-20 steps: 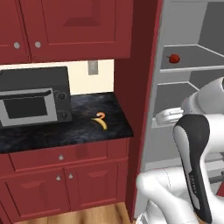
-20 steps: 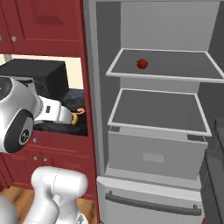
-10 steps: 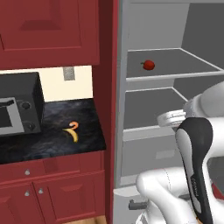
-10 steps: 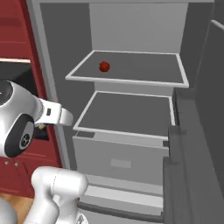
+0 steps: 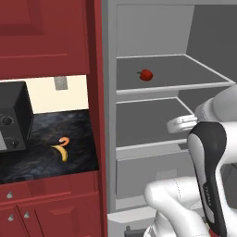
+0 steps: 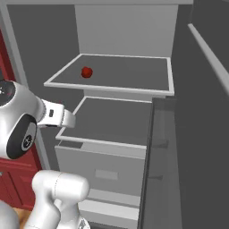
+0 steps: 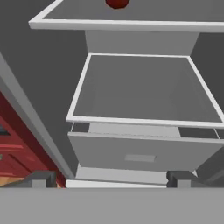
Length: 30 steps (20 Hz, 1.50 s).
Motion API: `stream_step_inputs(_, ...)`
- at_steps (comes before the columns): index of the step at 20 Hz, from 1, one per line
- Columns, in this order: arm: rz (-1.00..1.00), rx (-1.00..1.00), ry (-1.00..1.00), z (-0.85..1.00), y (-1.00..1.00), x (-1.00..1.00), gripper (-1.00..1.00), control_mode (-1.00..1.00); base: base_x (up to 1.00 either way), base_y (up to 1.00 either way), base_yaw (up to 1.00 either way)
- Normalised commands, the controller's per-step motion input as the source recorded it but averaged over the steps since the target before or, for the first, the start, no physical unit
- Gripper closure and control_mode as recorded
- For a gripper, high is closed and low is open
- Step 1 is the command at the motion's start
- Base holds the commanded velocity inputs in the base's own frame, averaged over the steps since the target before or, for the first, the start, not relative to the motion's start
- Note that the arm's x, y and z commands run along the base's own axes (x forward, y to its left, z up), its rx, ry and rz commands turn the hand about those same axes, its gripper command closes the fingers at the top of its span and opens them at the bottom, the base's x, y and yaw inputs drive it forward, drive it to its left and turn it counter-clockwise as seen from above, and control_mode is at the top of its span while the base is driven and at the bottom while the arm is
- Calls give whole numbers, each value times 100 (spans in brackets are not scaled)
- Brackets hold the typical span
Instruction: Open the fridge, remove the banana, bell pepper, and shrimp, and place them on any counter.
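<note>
The fridge (image 5: pixel 152 32) stands open, its inside (image 6: pixel 125 27) showing two grey shelves. The red bell pepper (image 5: pixel 146 74) lies on the upper shelf (image 6: pixel 86 72) and sits at the top edge of the hand view (image 7: pixel 117 3). On the black counter (image 5: pixel 28 166), left of the fridge, the yellow banana (image 5: pixel 62 154) lies with the orange shrimp (image 5: pixel 65 140) touching its upper end. My gripper (image 7: pixel 111 179) hangs in front of the lower shelf, below the pepper, open with nothing between its fingers. Its hand (image 5: pixel 181 122) pokes out from the arm (image 6: pixel 60 115).
A black microwave (image 5: pixel 11 118) stands on the counter's left part. Red cabinets (image 5: pixel 51 203) sit under the counter, and a red panel (image 5: pixel 95 69) separates it from the fridge. The open fridge door (image 6: pixel 201 134) fills the right side. A closed crisper drawer (image 7: pixel 140 153) lies under the lower shelf.
The whole picture has shifted: the base has driven right and closer to the fridge, so the counter slid left. The arm's pose looks the same, and the pepper, banana and shrimp stay put.
</note>
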Motion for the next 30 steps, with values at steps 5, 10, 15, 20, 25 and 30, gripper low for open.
stream_step_inputs(5,0,0,-9,23,-3,-7,-100,-100,-1,-1,0)
stream_step_inputs(10,0,1,-26,69,-8,-14,-100,-100,0,0,0)
stream_step_inputs(15,0,0,-4,57,-1,9,-100,-100,0,0,0)
stream_step_inputs(20,1,1,2,23,0,38,-100,-100,0,0,0)
stream_step_inputs(25,3,1,0,5,0,41,-100,-100,0,0,0)
stream_step_inputs(30,4,0,0,0,0,66,-100,-100,0,0,0)
